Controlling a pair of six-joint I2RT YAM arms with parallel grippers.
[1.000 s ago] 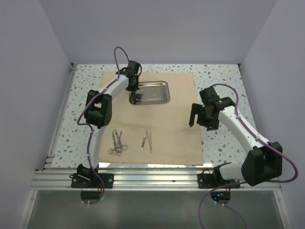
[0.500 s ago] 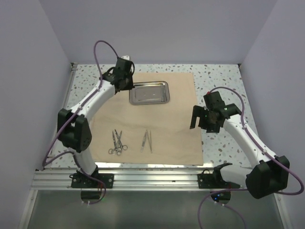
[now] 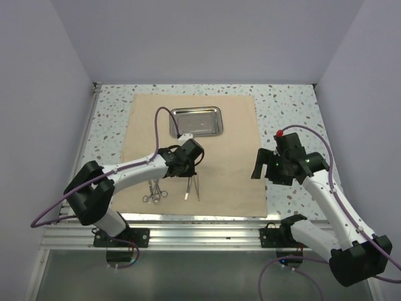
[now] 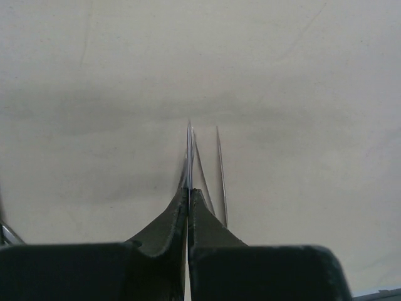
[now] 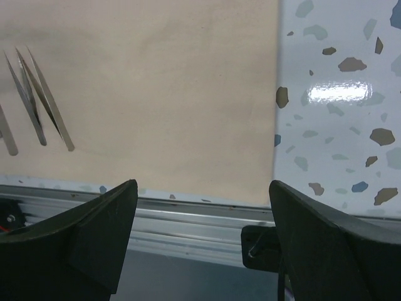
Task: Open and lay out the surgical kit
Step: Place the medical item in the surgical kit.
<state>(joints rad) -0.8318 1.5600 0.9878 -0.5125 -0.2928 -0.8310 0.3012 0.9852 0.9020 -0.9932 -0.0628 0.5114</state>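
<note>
The tan cloth wrap [image 3: 232, 157] lies spread flat on the table. The steel tray [image 3: 197, 122] rests on its far part and still holds a thin silver tool. My left gripper [image 3: 191, 169] hangs low over the cloth's near middle, shut on a thin silver tweezers [image 4: 188, 150] that sticks out past its fingertips. Just beyond it, more tweezers [image 3: 197, 187] lie on the cloth, with the scissor-like forceps [image 3: 153, 188] to their left. My right gripper [image 3: 266, 170] hovers open over the cloth's right edge, nothing between its fingers [image 5: 113, 207].
The speckled table [image 3: 288, 113] shows bare right of the cloth. An aluminium rail [image 3: 200, 229] runs along the near edge with both arm bases on it. Purple-grey walls [image 3: 37, 94] close in the left, right and back.
My left arm has swung from the tray back toward the near middle of the cloth, coming down by the laid-out tweezers. My right arm has pulled back slightly toward the near edge.
</note>
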